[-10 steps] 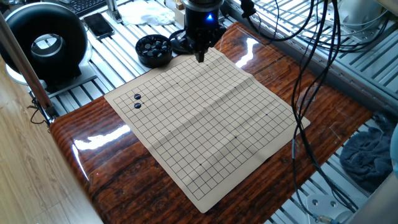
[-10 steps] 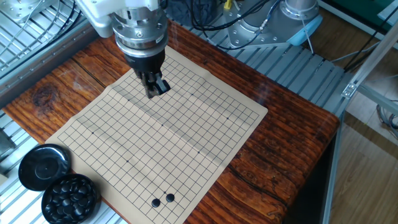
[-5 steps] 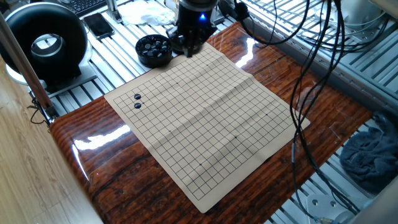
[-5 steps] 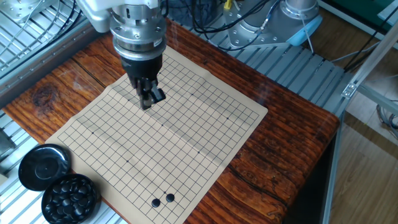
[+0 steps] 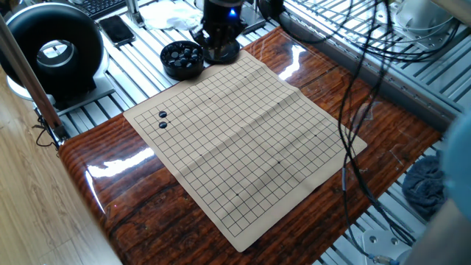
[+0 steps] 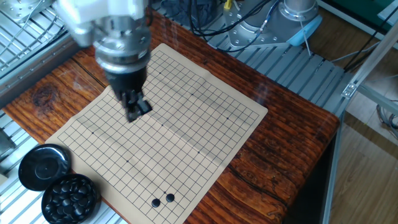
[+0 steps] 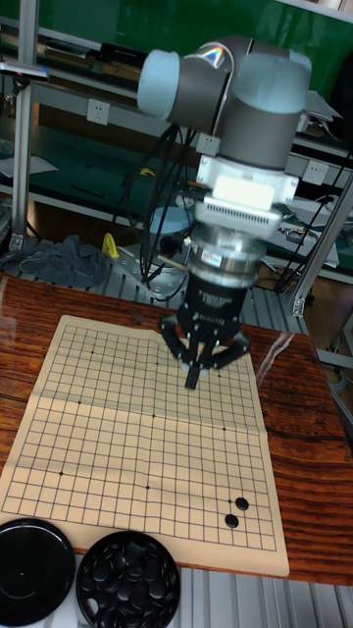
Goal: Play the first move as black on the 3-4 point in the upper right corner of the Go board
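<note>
Wooden table [image 6: 280, 155] | Go board [image 6: 186, 124] | two black stones [image 6: 163, 200] | gripper [image 7: 193, 381] closed, empty

Two small glossy black stones [image 5: 162, 120] lie on the tan Go board [image 5: 243, 140], diagonally next to each other near one corner; in the tall fixed view they sit at the board's lower right [image 7: 236, 512], in the other fixed view near its lower edge [image 6: 162, 200]. More black stones fill an open round black bowl [image 6: 71, 198] just off the board. The board lies flat on the tabletop, its grid otherwise bare
</note>
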You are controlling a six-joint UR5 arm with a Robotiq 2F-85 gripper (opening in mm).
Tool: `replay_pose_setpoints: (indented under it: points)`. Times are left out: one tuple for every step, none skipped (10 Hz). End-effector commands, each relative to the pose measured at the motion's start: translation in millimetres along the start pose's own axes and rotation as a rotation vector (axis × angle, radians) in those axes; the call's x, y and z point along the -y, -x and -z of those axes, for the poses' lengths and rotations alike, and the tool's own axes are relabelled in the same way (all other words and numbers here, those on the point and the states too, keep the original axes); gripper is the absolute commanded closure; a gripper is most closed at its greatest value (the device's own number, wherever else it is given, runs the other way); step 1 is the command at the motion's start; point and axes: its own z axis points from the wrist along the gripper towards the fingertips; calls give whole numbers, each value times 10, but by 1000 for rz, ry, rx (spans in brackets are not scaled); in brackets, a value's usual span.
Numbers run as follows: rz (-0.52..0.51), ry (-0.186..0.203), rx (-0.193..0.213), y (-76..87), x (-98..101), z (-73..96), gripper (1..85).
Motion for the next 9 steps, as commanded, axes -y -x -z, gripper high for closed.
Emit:
replay_pose_setpoints:
  points:
    - [50, -1, -1, 344, -12, -243, 840]
    - [65, -13, 11, 423, 14, -370, 840]
    - [89, -22, 17, 469, 31, -521, 840]
    - [112, -30, 13, 464, 58, -616, 840]
    - [137, -26, 11, 461, 51, -650, 840]
    - [150, -16, 1, 433, 29, -650, 840]
    - [159, -12, -29, 354, 23, -649, 840]
    - [149, -13, -58, 279, 32, -646, 843]
    - [124, -27, -76, 234, 69, -642, 843]
